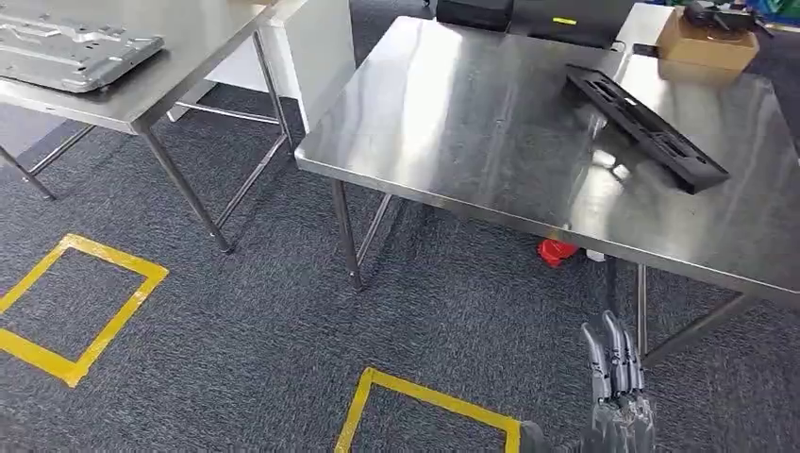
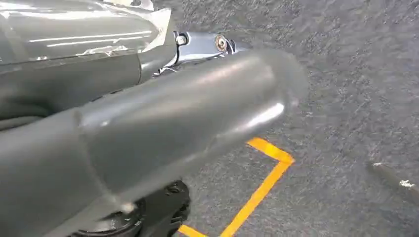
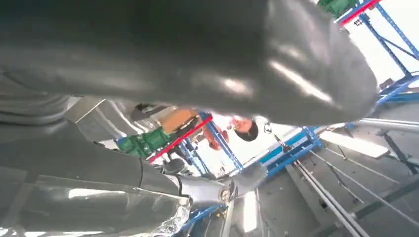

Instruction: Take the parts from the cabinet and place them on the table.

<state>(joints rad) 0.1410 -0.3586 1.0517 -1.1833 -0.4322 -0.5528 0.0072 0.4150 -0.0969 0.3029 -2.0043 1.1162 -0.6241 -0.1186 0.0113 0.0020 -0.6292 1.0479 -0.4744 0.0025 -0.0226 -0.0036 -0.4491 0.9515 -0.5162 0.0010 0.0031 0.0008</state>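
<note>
1. I saw my right hand (image 1: 618,382) low over the grey carpet floor (image 1: 283,321), its fingers (image 1: 613,354) straight, close together, holding nothing.
2. My left hand (image 2: 148,128) filled its wrist view; I could not tell how its fingers lay.
3. The long black slotted plastic part (image 1: 646,123) lay flat on the stainless steel desk (image 1: 472,123), well apart from my right hand.
4. Yellow tape squares (image 1: 80,307) marked the carpet.
</note>
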